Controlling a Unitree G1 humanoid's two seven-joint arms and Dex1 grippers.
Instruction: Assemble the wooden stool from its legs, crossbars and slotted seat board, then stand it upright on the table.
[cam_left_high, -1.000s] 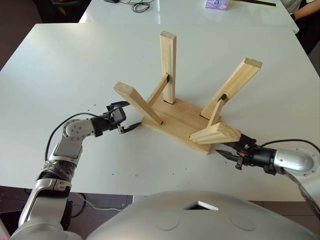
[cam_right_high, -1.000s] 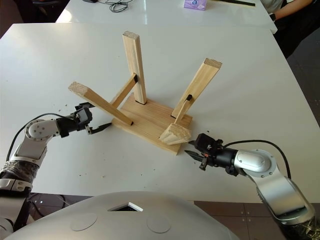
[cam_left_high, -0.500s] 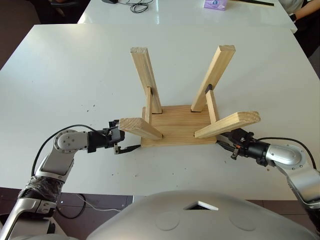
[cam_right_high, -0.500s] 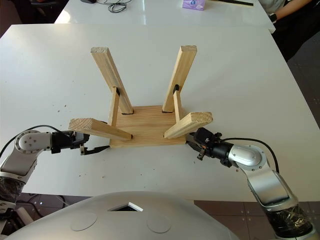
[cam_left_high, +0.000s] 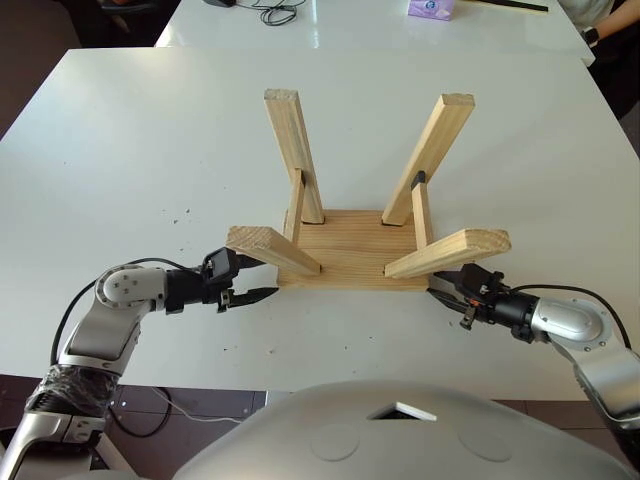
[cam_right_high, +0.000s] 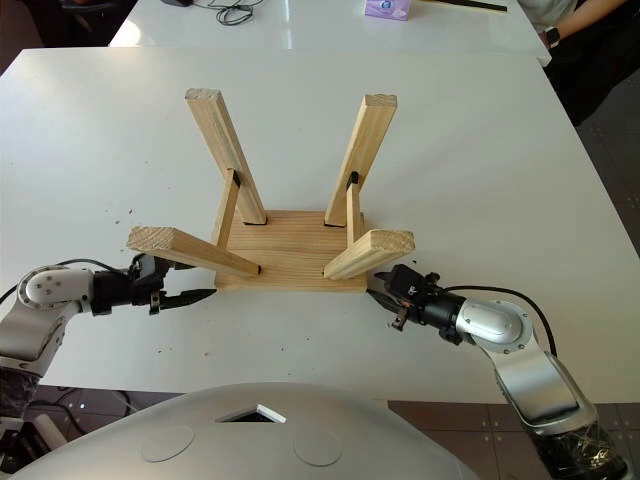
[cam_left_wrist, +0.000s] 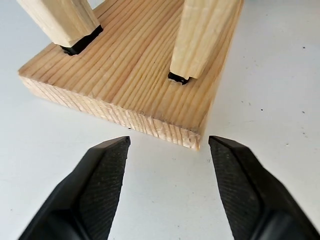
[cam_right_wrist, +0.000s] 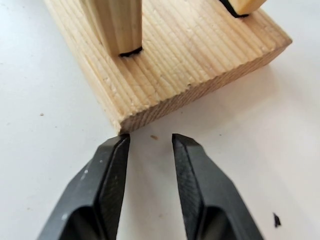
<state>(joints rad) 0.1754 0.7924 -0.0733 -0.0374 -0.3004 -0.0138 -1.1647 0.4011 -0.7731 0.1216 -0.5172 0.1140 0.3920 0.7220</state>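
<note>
I'm seeing the stool (cam_left_high: 350, 250) glowing pale tan, its seat board (cam_left_wrist: 135, 75) running with fine straight grain, black ringing each leg slot (cam_left_wrist: 179, 78). My left gripper (cam_left_wrist: 168, 142) and right gripper (cam_right_wrist: 149, 137) are showing matte black over the white table (cam_left_high: 150, 130).

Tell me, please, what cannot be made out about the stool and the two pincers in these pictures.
- Seat board, table-side face: hidden in all views by the board itself.
- Legs, far ends, both wrist views: cut off by the picture edge.
- Crossbars, joints with the near legs, eye views: hidden behind those legs.
- Whether the right pincer touches the board's corner: the right wrist view leaves it unclear.
</note>
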